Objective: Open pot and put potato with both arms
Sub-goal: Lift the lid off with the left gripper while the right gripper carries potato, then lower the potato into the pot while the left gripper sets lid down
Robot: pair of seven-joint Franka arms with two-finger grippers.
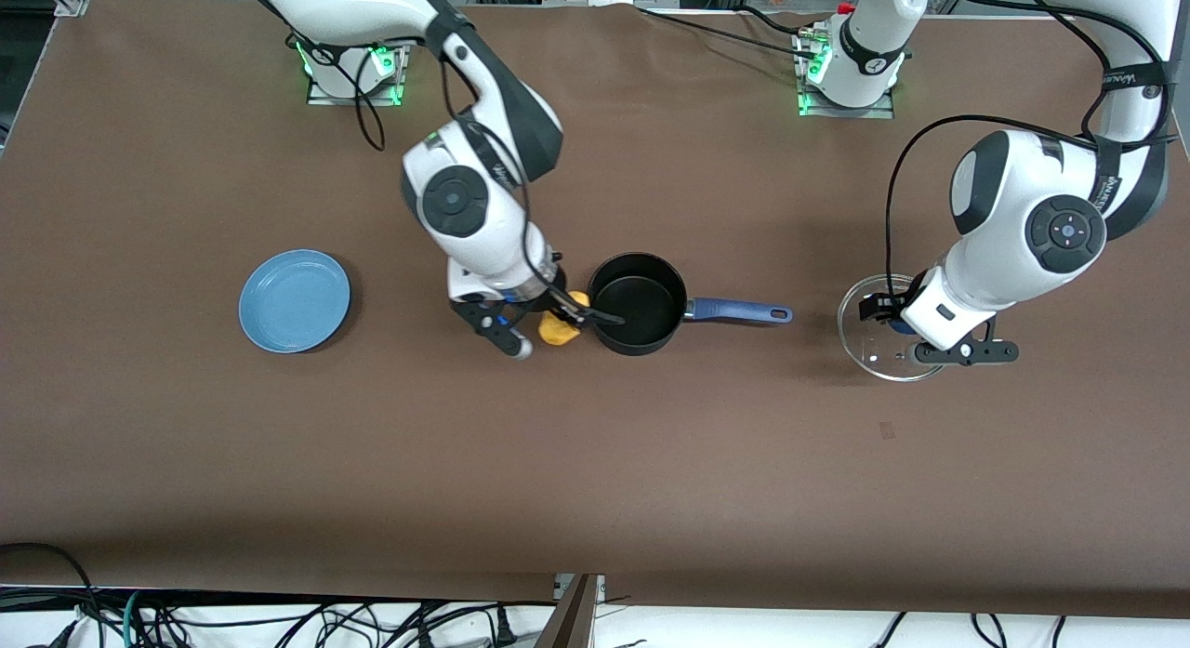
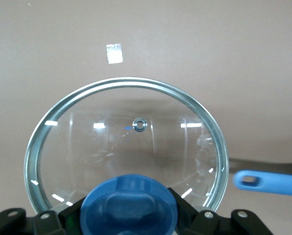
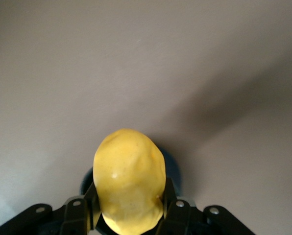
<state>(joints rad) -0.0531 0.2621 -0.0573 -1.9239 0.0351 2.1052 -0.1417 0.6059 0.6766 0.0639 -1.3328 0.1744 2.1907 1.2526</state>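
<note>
The black pot (image 1: 637,304) stands open at mid-table, its blue handle (image 1: 739,310) pointing toward the left arm's end. My right gripper (image 1: 561,324) is shut on the yellow potato (image 1: 558,333), holding it well above the table beside the pot's rim on the right arm's side. In the right wrist view the potato (image 3: 130,181) fills the gripper (image 3: 130,210). My left gripper (image 1: 892,324) is shut on the blue knob (image 2: 130,205) of the glass lid (image 1: 874,350), well above the table near the handle's tip. The left wrist view shows the lid (image 2: 131,132), the gripper (image 2: 131,218) and the handle (image 2: 268,182).
A flat blue plate (image 1: 295,301) lies on the brown table toward the right arm's end. A small pale tape mark (image 2: 114,54) is on the table past the lid. Cables hang along the table's edge nearest the front camera.
</note>
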